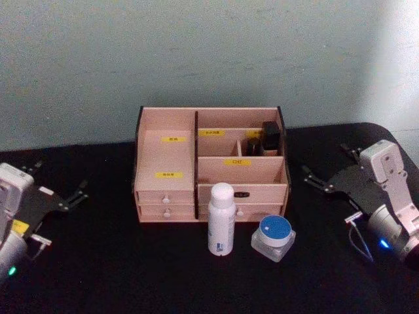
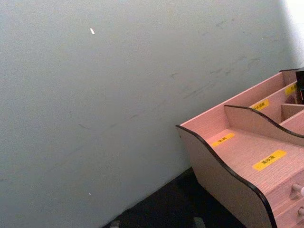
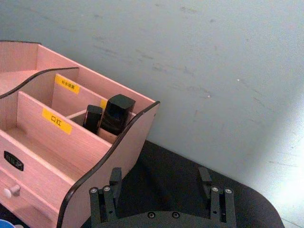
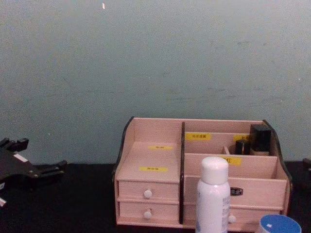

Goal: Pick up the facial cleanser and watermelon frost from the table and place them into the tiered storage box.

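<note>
In the head view, the tiered storage box [image 1: 163, 124] sits at the back of the black table [image 1: 118, 275], against the pale wall. It is light wood with dark curved edges, yellow labels on its stepped compartments and small white knobs on its drawers. A white bottle [image 1: 221, 219], cylindrical with a rounded cap, stands upright just in front of the drawers. A clear squat jar with a round blue lid [image 1: 273, 237] is beside it, to its right. The labels are too small to tell you which product is which. Your left gripper [image 1: 59, 178] is low at the left and your right gripper [image 1: 327, 165] is at the right. Both are spread wide, empty and well apart from the items.

The left wrist view gives you the box's smooth wooden side panel [image 2: 223, 185] and its wavy dark rim.

In the right wrist view, the right gripper [image 3: 159, 183] gapes with nothing between its fingers. Two dark blocky containers [image 3: 116, 114] stand in the box's [image 3: 109, 156] rear corner compartment.

From the chest view, the bottle [image 4: 212, 199] and jar lid [image 4: 278, 224] stand before the box [image 4: 146, 131], with the left gripper [image 4: 36, 155] open at the left edge.
</note>
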Motion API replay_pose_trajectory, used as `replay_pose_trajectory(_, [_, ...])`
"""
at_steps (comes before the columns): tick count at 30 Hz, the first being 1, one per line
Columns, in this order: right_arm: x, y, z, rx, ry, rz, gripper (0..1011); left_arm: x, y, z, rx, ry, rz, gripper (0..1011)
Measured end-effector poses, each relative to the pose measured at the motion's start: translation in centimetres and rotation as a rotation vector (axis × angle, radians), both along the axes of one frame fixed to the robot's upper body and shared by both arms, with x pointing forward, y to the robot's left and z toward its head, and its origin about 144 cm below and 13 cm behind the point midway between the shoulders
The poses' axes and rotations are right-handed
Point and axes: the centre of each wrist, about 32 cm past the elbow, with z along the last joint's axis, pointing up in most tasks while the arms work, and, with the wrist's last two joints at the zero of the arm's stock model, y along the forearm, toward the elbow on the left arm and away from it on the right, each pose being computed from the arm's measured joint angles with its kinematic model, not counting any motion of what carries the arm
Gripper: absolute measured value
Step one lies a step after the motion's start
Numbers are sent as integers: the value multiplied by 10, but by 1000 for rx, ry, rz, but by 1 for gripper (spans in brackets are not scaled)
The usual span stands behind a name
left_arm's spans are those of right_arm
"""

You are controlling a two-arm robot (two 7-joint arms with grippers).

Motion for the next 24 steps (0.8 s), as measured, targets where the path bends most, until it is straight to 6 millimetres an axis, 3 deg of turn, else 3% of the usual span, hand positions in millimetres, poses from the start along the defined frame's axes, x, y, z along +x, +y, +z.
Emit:
replay_pose_trajectory(10, [-6,-13,5,80,-23,63,1003,0,0,0,0,0,0,1001])
replay_pose_trajectory(24, [-17,-14,13,102,-43,339,1002,0,0,0,0,0,0,1001])
